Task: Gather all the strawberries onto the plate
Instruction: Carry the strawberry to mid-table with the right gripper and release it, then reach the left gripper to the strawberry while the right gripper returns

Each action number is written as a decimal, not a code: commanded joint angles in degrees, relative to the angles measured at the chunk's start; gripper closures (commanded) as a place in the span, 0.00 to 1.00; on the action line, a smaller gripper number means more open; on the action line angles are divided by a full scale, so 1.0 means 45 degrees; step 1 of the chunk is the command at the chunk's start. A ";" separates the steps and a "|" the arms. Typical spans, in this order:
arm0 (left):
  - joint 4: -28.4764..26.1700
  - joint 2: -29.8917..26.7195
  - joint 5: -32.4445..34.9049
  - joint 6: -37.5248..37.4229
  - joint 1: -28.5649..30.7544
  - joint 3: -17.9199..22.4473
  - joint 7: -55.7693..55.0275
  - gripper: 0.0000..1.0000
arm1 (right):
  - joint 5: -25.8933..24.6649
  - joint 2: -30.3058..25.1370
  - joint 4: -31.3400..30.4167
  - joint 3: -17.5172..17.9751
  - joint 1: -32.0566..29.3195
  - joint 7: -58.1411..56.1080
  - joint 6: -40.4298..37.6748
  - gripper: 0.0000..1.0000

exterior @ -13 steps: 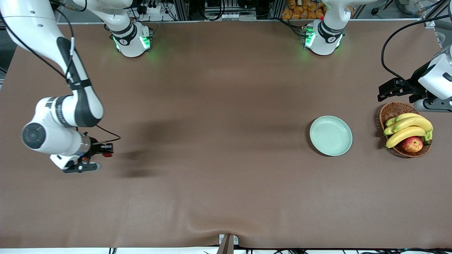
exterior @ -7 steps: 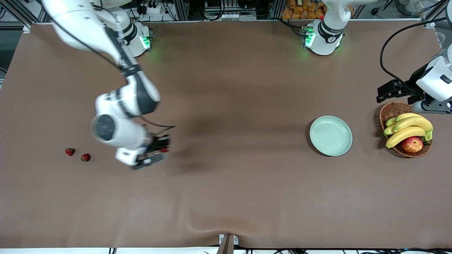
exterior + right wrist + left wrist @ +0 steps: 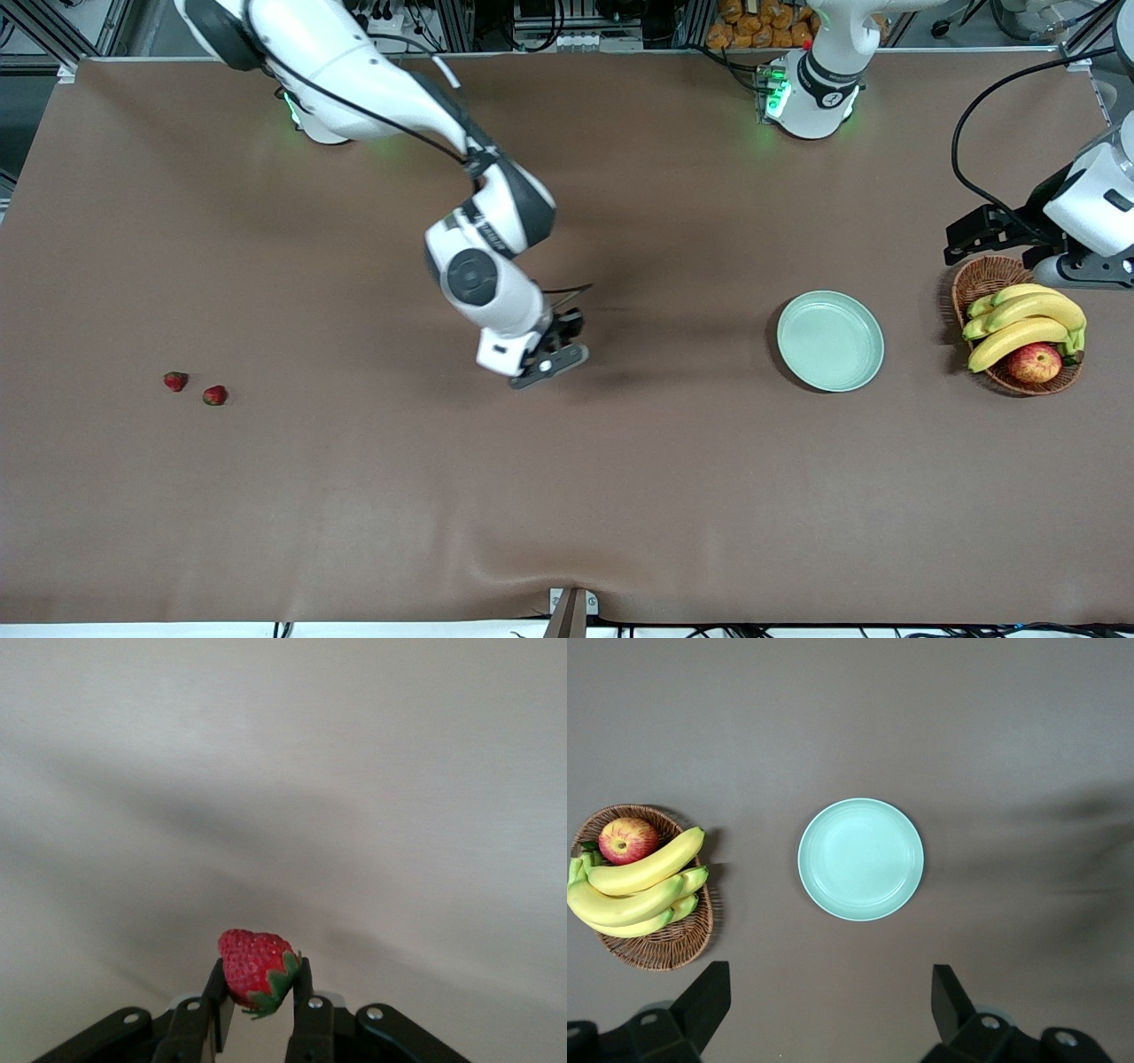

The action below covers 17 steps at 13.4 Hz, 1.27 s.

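My right gripper hangs over the middle of the table, shut on a red strawberry with a green top that shows between its fingers in the right wrist view. Two more strawberries lie side by side on the cloth toward the right arm's end. The pale green plate sits bare toward the left arm's end; the left wrist view shows the plate too. My left gripper waits open, high above the basket's end of the table, with nothing between its fingers.
A wicker basket with bananas and an apple stands beside the plate at the left arm's end. A brown cloth covers the table, with a wrinkle at its near edge.
My right arm has swept from the right arm's end to the table's middle, toward the plate, carrying one strawberry. The two other berries it hid now show. The left arm has barely moved.
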 commanded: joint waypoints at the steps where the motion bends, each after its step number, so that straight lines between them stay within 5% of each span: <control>1: -0.0077 0.0084 -0.0072 0.0159 0.0061 -0.0049 -0.0124 0.00 | 0.0134 0.1648 0.1727 -0.0230 0.1018 0.1278 0.0399 1.00; 2: -0.0077 0.0142 -0.0053 0.0159 0.0023 -0.0049 -0.0144 0.00 | 0.0115 0.2040 0.2138 -0.0269 0.1176 0.1417 0.0419 0.82; 3: -0.0251 0.0124 -0.0072 0.0101 0.0003 -0.0068 -0.0163 0.00 | 0.0095 0.2159 0.2239 -0.0269 0.1197 0.1399 0.0439 0.16; 4: -0.0465 0.0007 -0.0053 0.0120 0.0061 -0.0127 -0.0163 0.00 | 0.0018 0.2103 0.2201 -0.0289 0.1177 0.1399 0.0516 0.00; 9: -0.0643 -0.0072 -0.0053 0.0042 0.0061 -0.0166 -0.0163 0.00 | -0.0100 0.0446 0.1577 -0.0348 -0.0439 0.1301 -0.1135 0.00; 13: -0.0721 -0.0072 -0.0072 0.0062 0.0061 -0.0244 -0.0163 0.00 | -0.0120 -0.0981 0.1517 -0.0348 -0.3385 0.1069 -0.4671 0.00; 17: -0.0799 0.0336 -0.0228 0.0159 -0.0016 -0.0536 -0.0299 0.00 | -0.0607 -0.1101 0.1440 -0.0367 -0.6880 -0.2070 -0.6103 0.00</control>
